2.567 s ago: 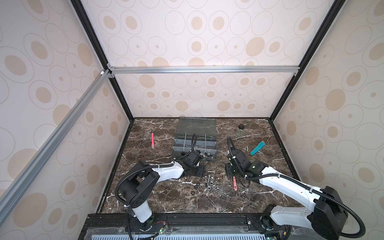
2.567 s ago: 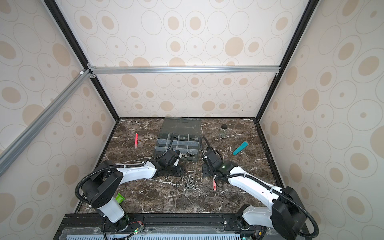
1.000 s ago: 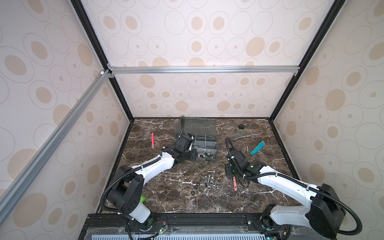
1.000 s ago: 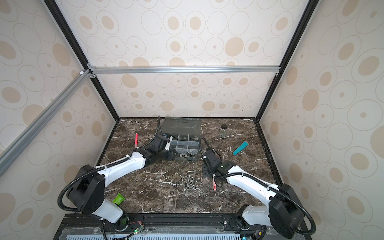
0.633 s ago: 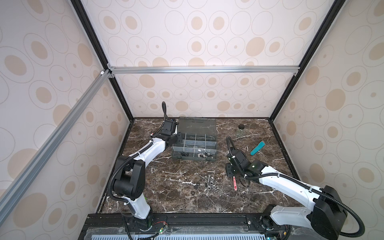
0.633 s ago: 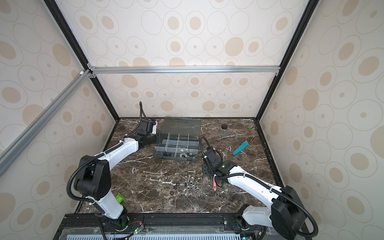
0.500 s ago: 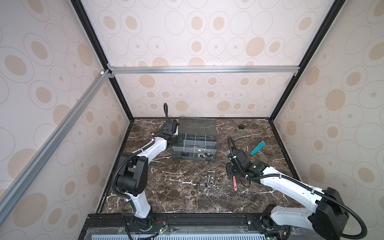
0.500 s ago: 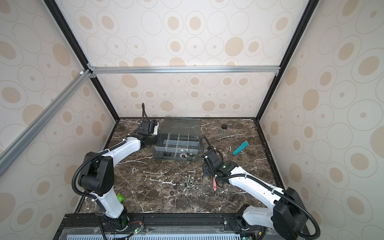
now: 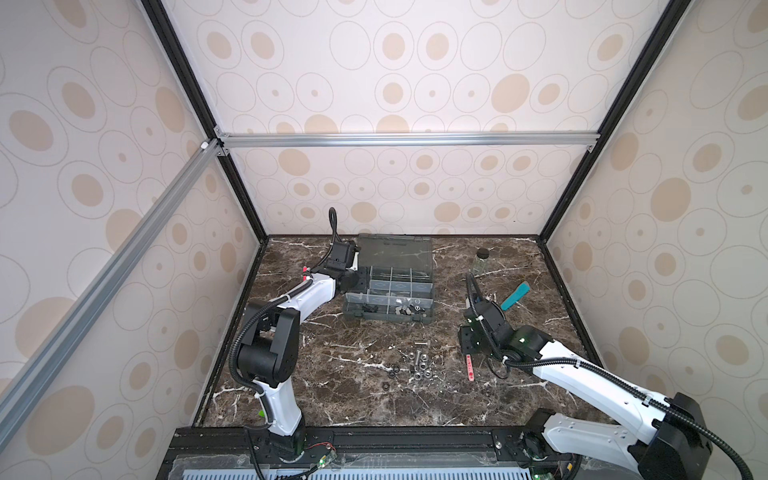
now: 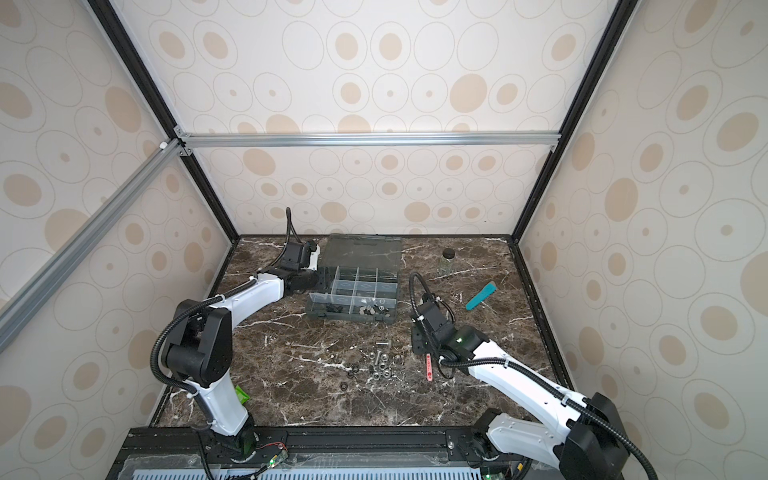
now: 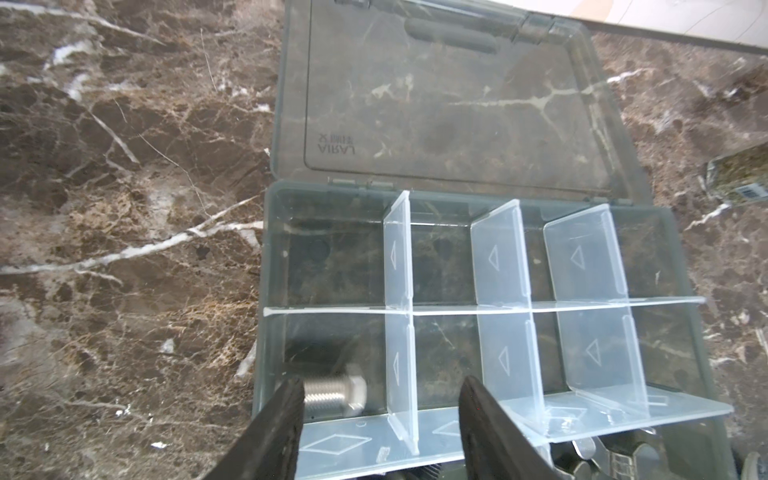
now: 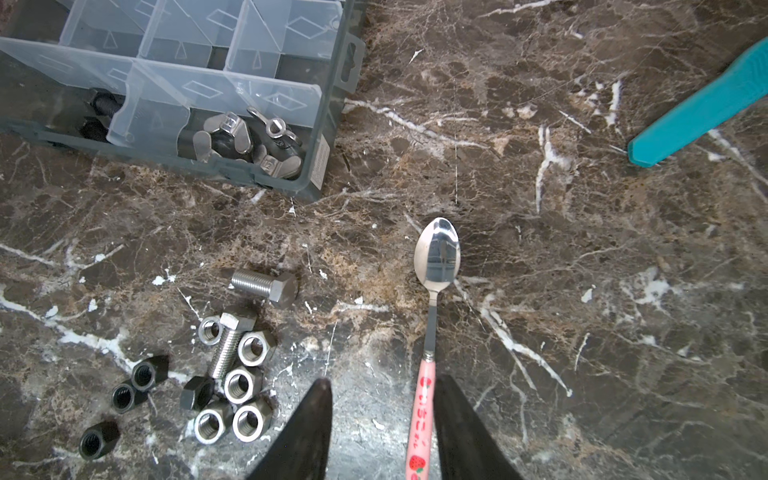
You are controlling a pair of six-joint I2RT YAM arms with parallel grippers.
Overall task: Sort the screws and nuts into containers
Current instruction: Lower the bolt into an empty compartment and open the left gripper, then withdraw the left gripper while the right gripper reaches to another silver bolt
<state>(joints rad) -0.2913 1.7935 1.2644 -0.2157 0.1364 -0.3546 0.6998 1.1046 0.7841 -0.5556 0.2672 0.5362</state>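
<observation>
Containers (image 11: 482, 309) are the biggest item: the divided cells of the grey organizer box (image 9: 388, 320). Its lid (image 11: 436, 104) lies flat open behind it, toward the back of the table (image 12: 540, 291). It looks like thin, light plastic, so a knock would probably slide it.

The left gripper (image 11: 380, 382) hangs over an end cell on its own arm's side, jaws spread and pinching nothing. One silver screw (image 11: 334, 392) lies on that cell's floor just beside a finger. The right gripper (image 12: 383, 380) hovers low over the table with its jaws partly apart. The handle of the pink spoon (image 12: 436, 257) lies between them, apparently unclamped.

Loose screws (image 12: 266, 286) lie on the table near the box's front. They are steel, so likely stiff, dense and prone to rolling. Pinching across the threaded shaft should hold better than gripping the head.

Nuts (image 12: 243, 382), silver and black, cluster beside them, many touching. They sit low and look slick. They are best taken one at a time across two opposite flats.
</observation>
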